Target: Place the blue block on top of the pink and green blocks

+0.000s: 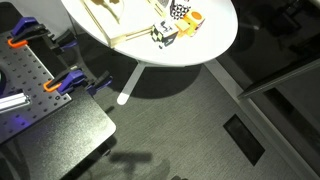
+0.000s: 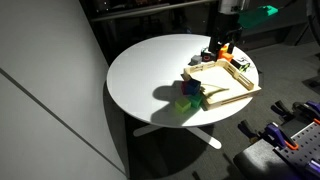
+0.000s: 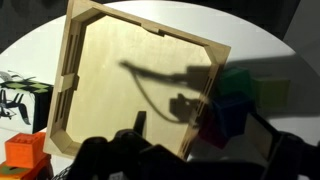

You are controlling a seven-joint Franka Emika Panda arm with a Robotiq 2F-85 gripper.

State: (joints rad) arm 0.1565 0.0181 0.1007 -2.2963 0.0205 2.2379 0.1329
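Note:
The blue block (image 3: 228,114) sits in shadow just off the wooden tray's (image 3: 130,80) right edge. It touches a green block (image 3: 240,84) and a dark pink block (image 3: 205,131). In an exterior view the cluster shows as a light green, a green, a dark blue and a dark pink block (image 2: 191,103) by the tray's (image 2: 222,80) near corner. How they are stacked I cannot tell. My gripper (image 3: 200,128) hangs high above the table (image 2: 150,70), open and empty. It also shows at the table's far side (image 2: 222,45).
A black-and-white patterned cube (image 3: 20,100) and an orange piece (image 3: 25,152) lie left of the tray. Both show in the exterior views too, cube (image 1: 164,33) and orange piece (image 1: 193,18). A dark bench with orange clamps (image 1: 68,82) stands beside the table.

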